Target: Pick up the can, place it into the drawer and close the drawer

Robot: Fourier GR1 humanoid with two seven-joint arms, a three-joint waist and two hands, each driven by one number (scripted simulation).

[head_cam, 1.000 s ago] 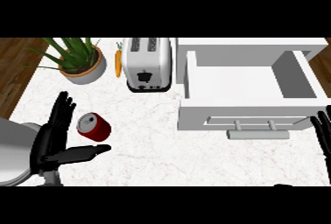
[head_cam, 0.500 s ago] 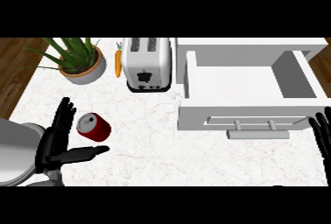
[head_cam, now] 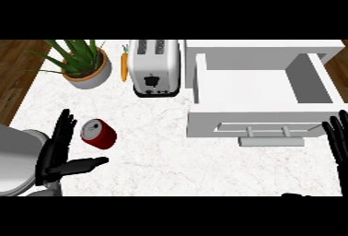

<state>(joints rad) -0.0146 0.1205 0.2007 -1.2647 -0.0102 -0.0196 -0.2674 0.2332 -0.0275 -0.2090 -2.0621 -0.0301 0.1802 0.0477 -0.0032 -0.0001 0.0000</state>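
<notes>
We see the red can (head_cam: 98,133) standing upright on the white marbled tabletop (head_cam: 176,156), toward the left, its silver top turned up. Our left hand (head_cam: 60,154) sits just beside it on the can's left, fingers (head_cam: 65,126) straight and spread, thumb stretched out below the can; it has hold of nothing, and we cannot tell whether any fingertip touches the can. Our right hand (head_cam: 336,138) shows at the right edge, fingers straight and upward, resting and empty, just right of the drawer's front. The white drawer (head_cam: 262,99) stands pulled open on the right, well apart from the can, with its handle (head_cam: 272,140) facing us. Behind the can, along the far edge, stand a potted plant (head_cam: 81,62), a carrot (head_cam: 124,67) and a white toaster (head_cam: 156,67), the toaster just left of the drawer.
</notes>
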